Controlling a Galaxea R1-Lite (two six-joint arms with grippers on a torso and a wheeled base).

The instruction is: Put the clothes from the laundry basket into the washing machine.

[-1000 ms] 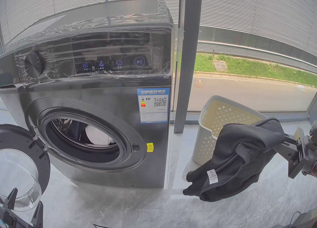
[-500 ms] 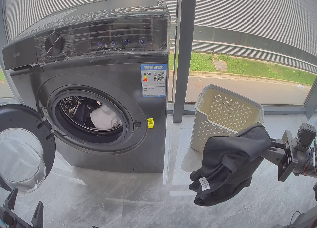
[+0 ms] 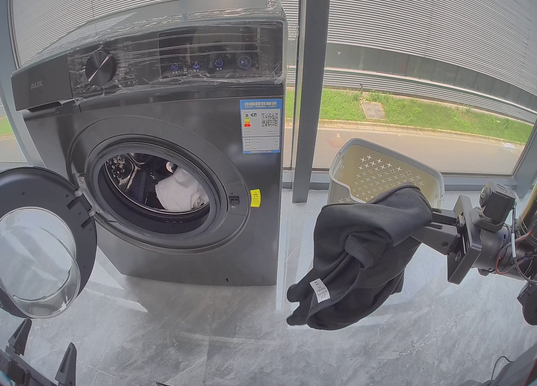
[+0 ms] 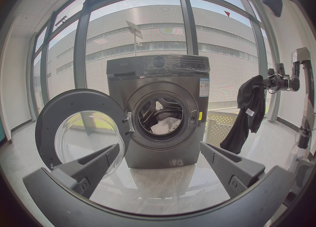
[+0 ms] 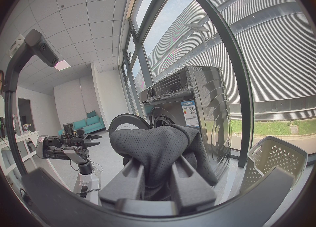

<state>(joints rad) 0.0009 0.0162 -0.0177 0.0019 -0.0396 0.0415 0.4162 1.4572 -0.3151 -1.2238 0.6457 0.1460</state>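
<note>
Between the laundry basket (image 3: 386,171) and the washing machine (image 3: 224,124), a dark garment (image 3: 358,253) hangs in the air from the right gripper (image 5: 157,161), whose fingers are pinched tight on a bunched fold near its top. It looks light, soft and wholly limp. The cloth is a perforated knit that should not slide easily from the pads but will swing and trail. I judge the hold on a gathered fold to be sound, though the long tail with its white tag (image 3: 320,289) hangs low. It could catch on the lip of the drum opening (image 3: 156,191) unless it goes in first or is carried high. The right wrist view gives what the head view hides: both fingers closed on the cloth, and its mesh texture. The head view gives the full drape and the basket's starred wall, its bottom partly hidden behind the cloth. From the left wrist view the hem appears off the floor (image 4: 164,185), the door (image 4: 79,129) stands swung wide, and white clothing (image 4: 166,125) lies inside the drum. The left gripper (image 4: 158,147) is spread wide with nothing in it, low and well apart from the garment.
</note>
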